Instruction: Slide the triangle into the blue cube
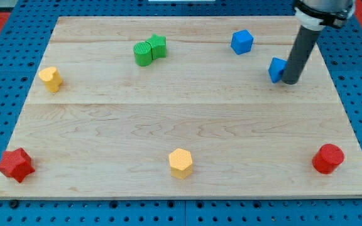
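A blue triangle block (276, 69) lies near the board's upper right. My tip (290, 81) stands right against its right side, and the rod hides part of it. The blue cube (242, 41) sits up and to the left of the triangle, a short gap away, near the board's top edge.
The wooden board (168, 119) also holds two green blocks (149, 50) touching each other at the upper left of centre, a yellow block (51, 78) at the left, a red star (15, 164) at the bottom left, a yellow hexagon (180, 162) at the bottom centre and a red cylinder (327, 158) at the bottom right.
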